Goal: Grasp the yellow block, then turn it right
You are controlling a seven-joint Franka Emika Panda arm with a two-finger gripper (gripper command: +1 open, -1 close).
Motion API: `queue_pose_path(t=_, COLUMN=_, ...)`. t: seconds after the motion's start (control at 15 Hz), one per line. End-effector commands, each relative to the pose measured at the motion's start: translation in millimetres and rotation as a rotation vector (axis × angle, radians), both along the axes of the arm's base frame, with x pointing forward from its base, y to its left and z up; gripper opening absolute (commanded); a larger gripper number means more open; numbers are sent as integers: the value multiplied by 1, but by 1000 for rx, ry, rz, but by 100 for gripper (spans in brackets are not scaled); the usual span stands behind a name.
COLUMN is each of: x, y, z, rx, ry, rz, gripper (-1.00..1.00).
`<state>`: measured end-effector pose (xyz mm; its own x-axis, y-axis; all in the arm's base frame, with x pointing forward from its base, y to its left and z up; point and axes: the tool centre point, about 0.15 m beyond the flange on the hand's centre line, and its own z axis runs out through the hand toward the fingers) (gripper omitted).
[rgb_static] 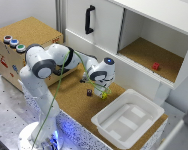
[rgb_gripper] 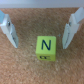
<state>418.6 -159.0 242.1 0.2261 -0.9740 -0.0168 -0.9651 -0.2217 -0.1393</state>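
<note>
The yellow block (rgb_gripper: 46, 47) is a small yellow-green cube with a dark letter N on its top face. It rests on the cork surface. In the wrist view my gripper (rgb_gripper: 39, 32) is open, with one finger (rgb_gripper: 8, 30) on each side; the block lies just past the fingertips and touches neither. In the exterior view the gripper (rgb_static: 102, 90) hangs low over the cork, and a bit of the yellow block (rgb_static: 105, 95) shows beneath it.
A dark purple small cube (rgb_static: 89, 92) lies just to the exterior view's left of the gripper. A white bin (rgb_static: 128, 120) stands at the front right. A red small cube (rgb_static: 155, 66) sits in the open cabinet compartment. A cork box with buttons (rgb_static: 14, 42) stands at the left.
</note>
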Motion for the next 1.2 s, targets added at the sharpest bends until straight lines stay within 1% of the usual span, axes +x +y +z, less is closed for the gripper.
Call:
queue_pose_path(t=0.0, x=-10, y=2, z=40, rx=-89, ry=3, rz=303, gripper=100)
queue_pose_path(t=0.13, x=-18, y=20, z=43, rx=-56, ry=-25, rz=449, gripper=100)
queue_pose_path(t=0.2, x=-20, y=27, z=47, rx=-61, ry=-20, rz=514, gripper=100)
queue_pose_path(t=0.27, x=-24, y=36, z=50, rx=-50, ry=-28, rz=604, gripper=100)
queue_pose_path(t=0.33, x=-27, y=41, z=55, rx=-68, ry=-27, rz=675, gripper=100)
queue_pose_path(t=0.47, x=-28, y=49, z=61, rx=-58, ry=-29, rz=850, gripper=100)
queue_pose_path(t=0.53, x=-30, y=54, z=67, rx=-95, ry=-3, rz=937, gripper=100)
queue_pose_path(t=0.6, x=-31, y=58, z=70, rx=-118, ry=16, rz=1042, gripper=100)
queue_pose_path(t=0.67, x=-32, y=58, z=69, rx=-100, ry=2, rz=1129, gripper=100)
queue_pose_path(t=0.73, x=-35, y=58, z=66, rx=-103, ry=21, rz=1225, gripper=100)
queue_pose_path(t=0.8, x=-38, y=58, z=63, rx=-118, ry=41, rz=1294, gripper=100)
queue_pose_path(t=0.87, x=-40, y=58, z=59, rx=-106, ry=40, rz=1368, gripper=100)
queue_pose_path(t=0.93, x=-41, y=57, z=56, rx=-117, ry=53, rz=1408, gripper=100)
queue_pose_path(t=1.0, x=-42, y=54, z=53, rx=-126, ry=52, rz=1462, gripper=100)
queue_pose_path(t=1.13, x=-43, y=46, z=41, rx=-118, ry=48, rz=1525, gripper=100)
